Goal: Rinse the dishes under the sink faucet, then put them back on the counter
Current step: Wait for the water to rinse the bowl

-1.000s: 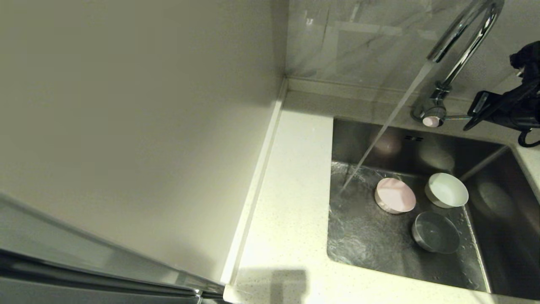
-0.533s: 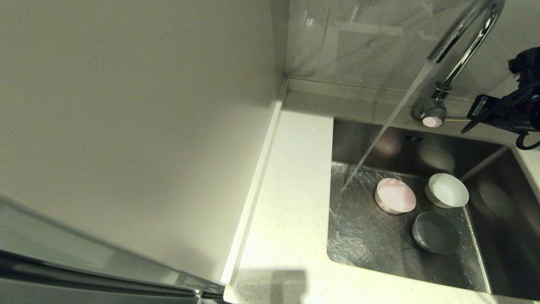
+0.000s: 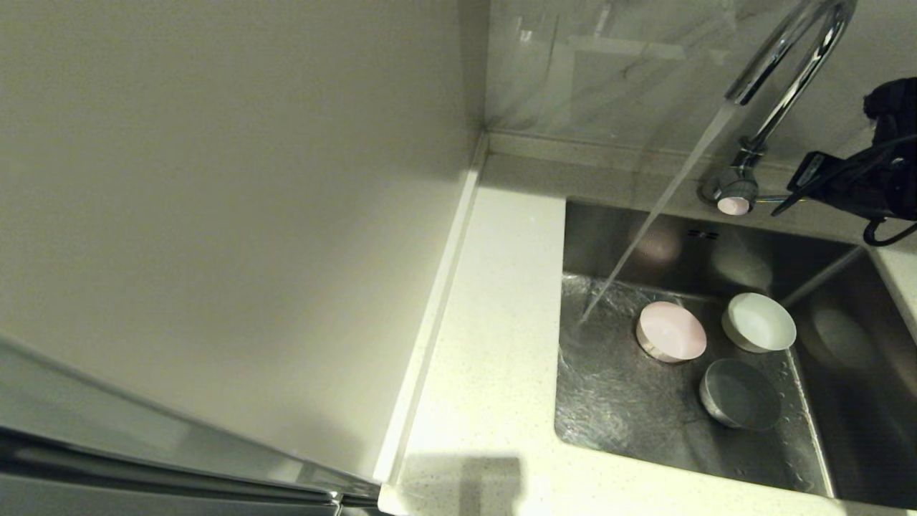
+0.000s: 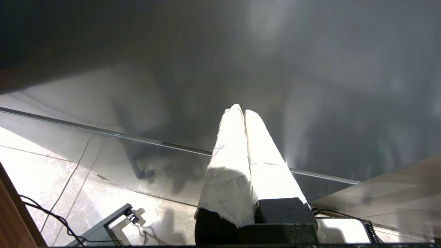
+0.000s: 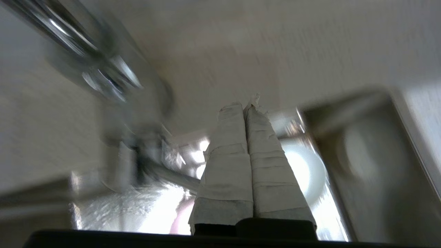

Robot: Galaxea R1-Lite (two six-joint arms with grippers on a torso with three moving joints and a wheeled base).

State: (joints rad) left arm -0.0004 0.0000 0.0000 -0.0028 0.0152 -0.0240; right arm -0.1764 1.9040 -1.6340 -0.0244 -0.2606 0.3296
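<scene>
Change: right gripper (image 3: pixel 781 208), which was just past the tip of the tap lever a second ago, has moved slightly left toward the faucet; bowls and water stream are unchanged.
Right gripper: beside the thin lever of the faucet (image 3: pixel 784 68), jaws pressed together with nothing between them, as the right wrist view shows (image 5: pixel 246 110).
Left gripper: parked away from the sink, jaws closed and empty (image 4: pixel 240 112).
Bowls: all three sit on the floor of the sink (image 3: pixel 609 236); pink bowl (image 3: pixel 671 331) nearest the stream, white bowl (image 3: pixel 759 322) to its right, blue bowl (image 3: pixel 740 394) in front of them, none touching.
Water: runs from the spout and lands just left of the pink bowl, so no bowl is being rinsed yet.
Table: white counter (image 3: pixel 494 337) left of the sink, bare where the bowls should go.
Handling: small, stiff, probably light but breakable; wet glaze looks slippery.
Where to hold: pinch over the rim, one jaw inside and one outside the wall.
Writing: no brand, label or lettering can be read anywhere.
</scene>
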